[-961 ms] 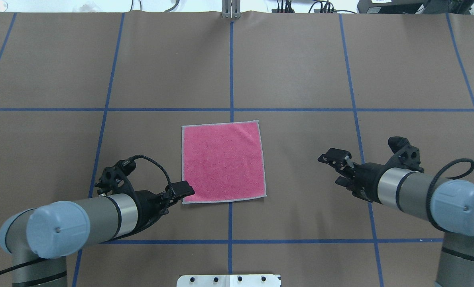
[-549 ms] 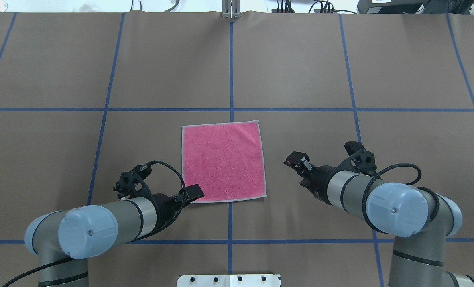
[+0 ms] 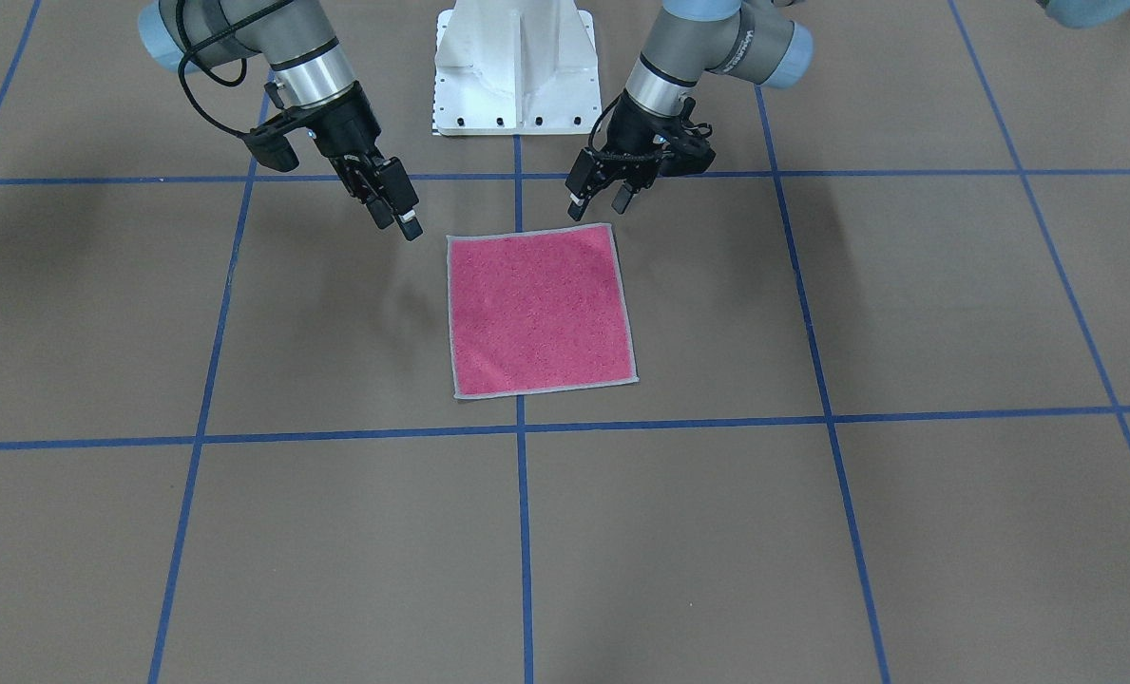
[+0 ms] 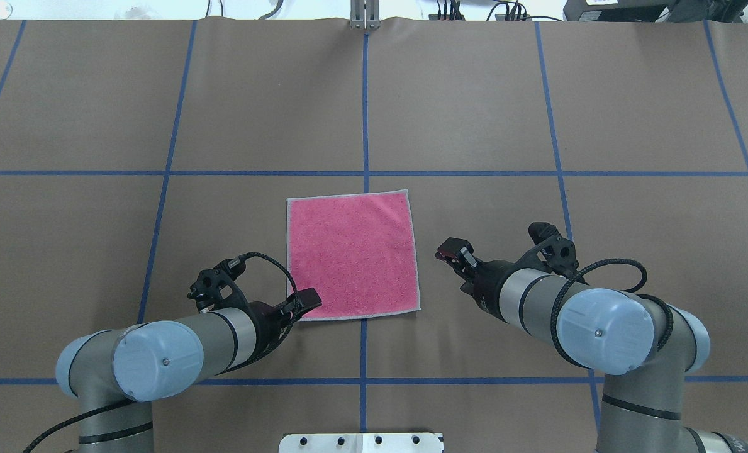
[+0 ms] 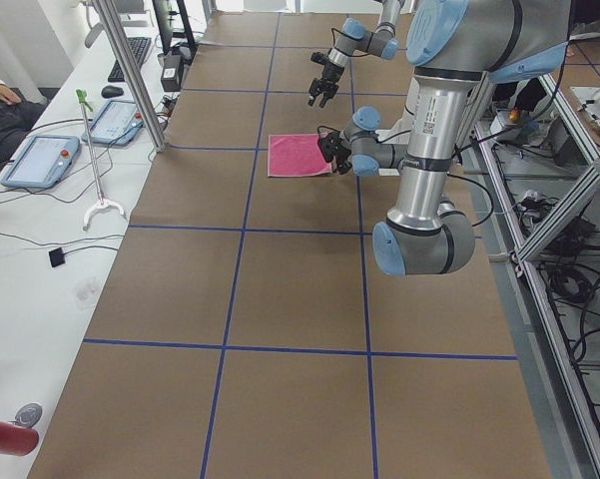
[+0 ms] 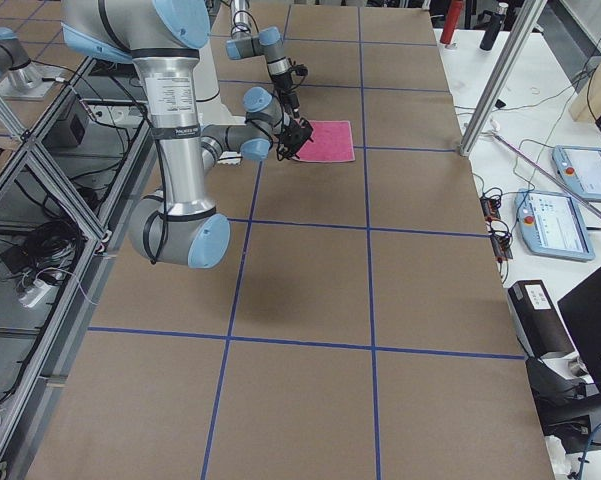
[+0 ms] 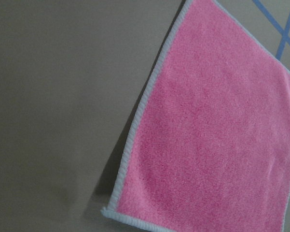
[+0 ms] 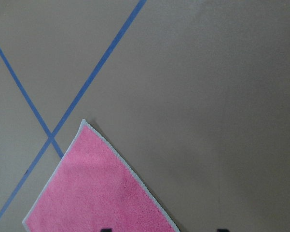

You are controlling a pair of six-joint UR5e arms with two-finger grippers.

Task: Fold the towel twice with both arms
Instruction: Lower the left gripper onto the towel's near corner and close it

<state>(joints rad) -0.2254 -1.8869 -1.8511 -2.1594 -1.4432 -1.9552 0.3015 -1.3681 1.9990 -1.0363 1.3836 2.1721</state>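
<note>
"Going for the two corners on the robot's side first, am I?"

"Yes. The towel lies flat, pink face up, in the middle of the table, across the centre tape line, with no fold made yet. Your left pincer has its fingers spread and hangs at the near left corner. I'd say that one only needs lowering."

"And the right?"

"The right pincer is spread too, but it stands beside the towel's right edge, apart from the cloth and short of the near right corner. Bring it along that edge to the corner before you drop. Slide one finger under the edge and keep one above, so you pinch cloth and not bare table."

"Anything to watch?"

"Close both together and lift evenly. If one side rises first, I expect the cloth to skew, and then the edges won't match. Carry the near edge over to the far one, keeping low, so the terry doesn't flop or drag."
</note>
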